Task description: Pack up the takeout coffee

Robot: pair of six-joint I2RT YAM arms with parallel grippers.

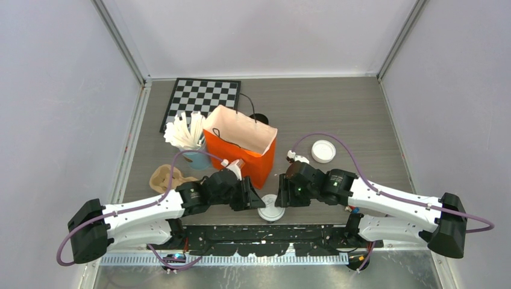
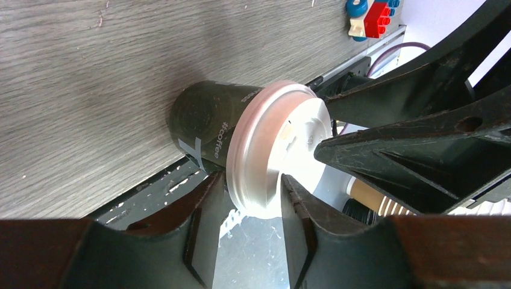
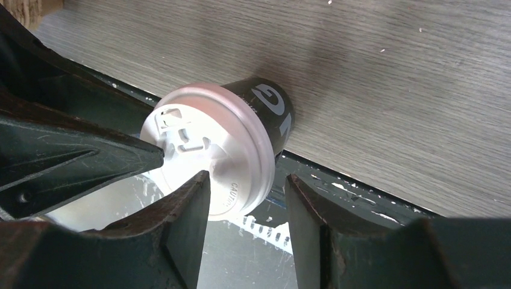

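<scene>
Coffee cup (image 2: pixel 205 120): left gripper (image 2: pixel 250 180) straddles lid (image 2: pixel 283 144), grip unclear; right gripper (image 3: pixel 247 177) parted, touching lid.

Your black paper cup (image 2: pixel 208 120) looks matt, its white plastic lid (image 2: pixel 271 156) smooth with a slight sheen; the table (image 2: pixel 90 72) is matt grey wood grain, the orange bag (image 1: pixel 242 159) paper.

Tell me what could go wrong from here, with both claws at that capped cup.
1. The left claw and right claw both crowd the white lid with jaws apart; neither clearly grips, so a sideways push could tip the black cup.
2. The cup stands at the near edge of the table, so a tip could send it off.
3. The two claws almost meet and might clash.
</scene>
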